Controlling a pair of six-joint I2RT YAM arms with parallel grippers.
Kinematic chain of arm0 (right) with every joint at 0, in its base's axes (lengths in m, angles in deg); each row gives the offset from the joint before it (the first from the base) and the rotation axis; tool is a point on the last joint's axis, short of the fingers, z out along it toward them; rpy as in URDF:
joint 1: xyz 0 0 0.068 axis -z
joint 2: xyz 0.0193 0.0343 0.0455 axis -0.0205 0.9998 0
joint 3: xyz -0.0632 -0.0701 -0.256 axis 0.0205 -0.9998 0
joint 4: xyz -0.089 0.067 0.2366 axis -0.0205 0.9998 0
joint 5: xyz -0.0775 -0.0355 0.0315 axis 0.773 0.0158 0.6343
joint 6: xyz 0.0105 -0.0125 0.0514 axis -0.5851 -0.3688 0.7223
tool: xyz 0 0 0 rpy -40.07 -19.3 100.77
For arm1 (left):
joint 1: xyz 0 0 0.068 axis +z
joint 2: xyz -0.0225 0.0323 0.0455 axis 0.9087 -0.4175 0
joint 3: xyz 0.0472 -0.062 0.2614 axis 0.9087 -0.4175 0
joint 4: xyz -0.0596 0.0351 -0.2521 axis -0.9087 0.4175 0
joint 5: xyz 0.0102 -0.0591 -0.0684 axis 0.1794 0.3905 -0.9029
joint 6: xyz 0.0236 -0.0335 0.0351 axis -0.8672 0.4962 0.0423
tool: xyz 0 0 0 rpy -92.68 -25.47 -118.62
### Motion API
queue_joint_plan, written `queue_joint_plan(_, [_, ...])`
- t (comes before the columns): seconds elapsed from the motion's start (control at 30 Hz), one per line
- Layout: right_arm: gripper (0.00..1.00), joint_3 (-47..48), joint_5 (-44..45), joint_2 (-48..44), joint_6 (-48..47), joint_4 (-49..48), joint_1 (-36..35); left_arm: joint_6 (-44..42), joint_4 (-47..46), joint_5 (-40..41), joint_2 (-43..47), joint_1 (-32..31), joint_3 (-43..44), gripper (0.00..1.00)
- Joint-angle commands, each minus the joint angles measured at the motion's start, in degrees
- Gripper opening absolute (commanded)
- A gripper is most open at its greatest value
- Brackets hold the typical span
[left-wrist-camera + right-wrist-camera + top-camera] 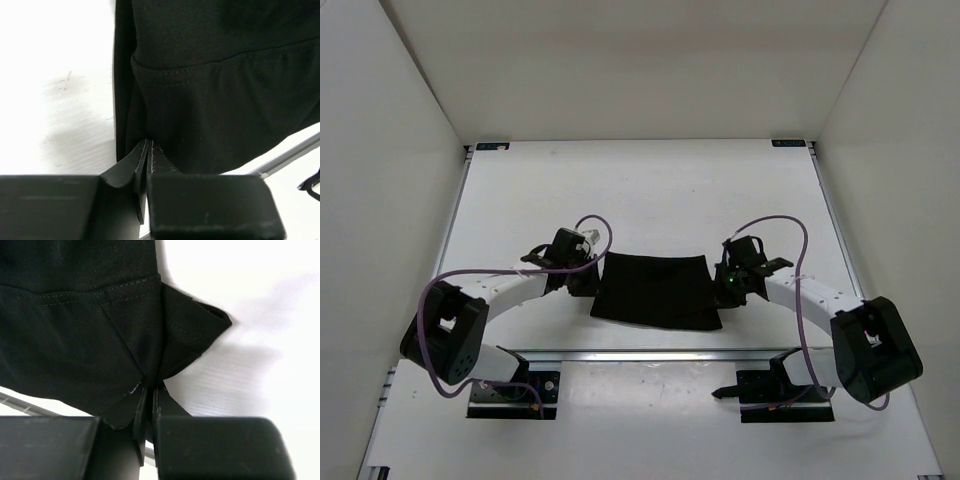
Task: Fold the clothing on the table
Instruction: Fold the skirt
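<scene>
Left gripper (147, 146): fingers pressed together on the left edge of the clothing (215, 100), a small plain black soft fabric garment. A thin fold of cloth is nipped between the tips.

Right gripper (150, 386): likewise closed, pinching the right edge. The fabric puckers up into the tips here, and a loose corner flap stands off beside them. A stitched hem runs just beyond each grip.

Judgement: the holds are taken at opposite sides so that the cloth can be raised evenly and carried over itself without skewing.

The garment lies spread and largely flat between the two arms on the table (650, 190), a large flat white rectangular work surface. Its near edge sits close beside the aluminium rail (650, 355) that crosses the surface. No fold is yet made.

Risk noted: both pinches look shallow, near the very edge, so the thin fabric could slip out on lifting.
</scene>
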Motion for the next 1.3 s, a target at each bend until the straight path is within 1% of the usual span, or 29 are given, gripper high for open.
queue_joint_plan(0.0, [0.00, 5.17, 2.04, 1.58, -3.81, 1.36, 1.22, 1.07, -2.92, 0.27, -1.35, -0.60, 0.11, 0.11])
queue_joint_plan(0.13, [0.00, 11.51, 1.51, 3.77, -6.55, 4.26, 2.55, 2.21, -4.86, -0.27, -5.29, -2.27, 1.00, 0.06])
queue_joint_plan(0.2, [0.00, 17.20, 0.46, 5.09, -9.61, 5.58, 2.28, 3.18, -6.00, -0.79, -7.06, -3.23, 1.70, 0.03])
queue_joint_plan(0.23, [0.00, 18.28, 0.19, 5.79, -10.06, 6.28, 1.41, 3.44, -6.61, -1.14, -8.11, -3.84, 1.96, 0.02])
queue_joint_plan(0.3, [0.00, 24.15, -1.03, 6.76, -12.08, 6.82, -0.87, 4.49, -7.76, -1.93, -9.87, -4.38, 3.10, 0.00])
queue_joint_plan(0.33, [0.00, 25.31, -1.91, 7.55, -12.52, 6.56, -0.79, 4.41, -8.20, -2.37, -10.66, -4.64, 3.54, 0.00])
queue_joint_plan(0.43, [0.00, 30.49, -6.13, 9.48, -12.79, 5.33, -3.51, 5.55, -10.04, -2.90, -12.42, -4.82, 4.77, 0.00])
queue_joint_plan(0.53, [0.00, 32.61, -8.42, 11.07, -13.05, 3.83, -6.76, 6.25, -11.63, -4.92, -14.70, -3.59, 6.00, 0.00])
queue_joint_plan(0.77, [0.01, 32.70, -14.22, 15.91, -11.82, -0.21, -12.92, 6.17, -13.56, -7.38, -19.28, -3.06, 10.75, 0.00])
queue_joint_plan(0.87, [0.00, 33.92, -14.31, 18.54, -11.82, -1.18, -15.55, 6.34, -14.00, -9.05, -19.99, -2.88, 10.49, 0.00])
queue_joint_plan(1.03, [0.00, 38.32, -14.49, 24.34, -12.18, 1.62, -17.14, 6.52, -14.97, -8.97, -18.76, -1.91, 8.21, 0.00])
queue_joint_plan(1.2, [0.00, 39.82, -16.25, 26.10, -10.51, -0.30, -18.02, 6.43, -15.58, -9.67, -18.67, -0.69, 7.41, 0.00])
queue_joint_plan(1.23, [0.04, 40.17, -16.42, 26.71, -10.85, -0.21, -18.45, 6.17, -15.59, -9.67, -18.32, -0.60, 7.33, 0.00])
queue_joint_plan(1.27, [0.18, 41.56, -16.16, 26.81, -10.68, 0.13, -18.20, 6.43, -15.59, -9.67, -18.32, -0.60, 7.24, 0.00])
